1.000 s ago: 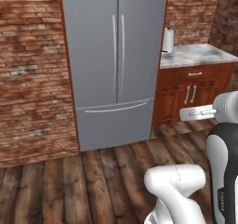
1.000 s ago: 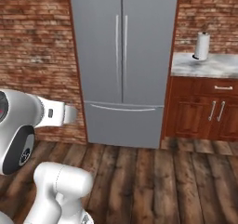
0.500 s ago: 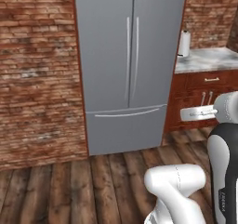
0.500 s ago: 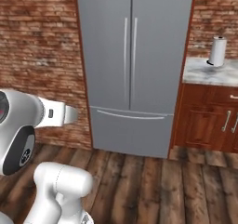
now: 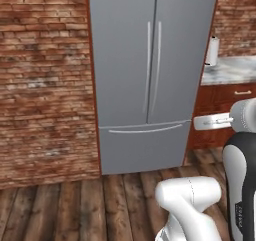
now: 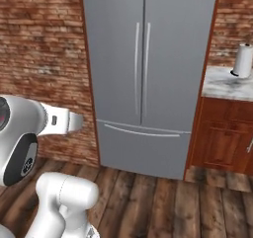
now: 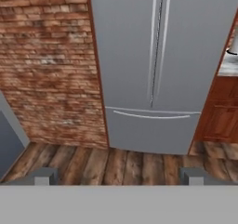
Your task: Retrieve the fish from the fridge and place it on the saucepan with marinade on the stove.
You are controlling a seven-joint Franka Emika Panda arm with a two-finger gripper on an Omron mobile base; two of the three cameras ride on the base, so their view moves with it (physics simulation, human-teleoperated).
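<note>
The tall grey fridge [image 5: 150, 75] stands ahead between brick walls, both doors closed, with two long vertical handles [image 5: 154, 65] at the centre seam and a drawer [image 5: 145, 145] at the bottom. It also fills the right base view [image 6: 148, 69] and the hand view [image 7: 160, 65]. My gripper [image 7: 118, 175] is open, its two fingertips [image 7: 44, 175] wide apart with nothing between them, well short of the fridge. The fish is hidden behind the closed doors. The saucepan, marinade and stove are out of view.
A brick wall [image 5: 45, 80] runs left of the fridge. To the right are a dark wood cabinet [image 6: 225, 133] with a marble counter [image 6: 230, 81] and a paper towel roll [image 6: 242, 60]. Wooden floor [image 6: 158, 202] lies in front.
The whole scene has shifted right and grown larger in both base views: the base has turned left and driven closer to the fridge. The fridge doors stay closed.
</note>
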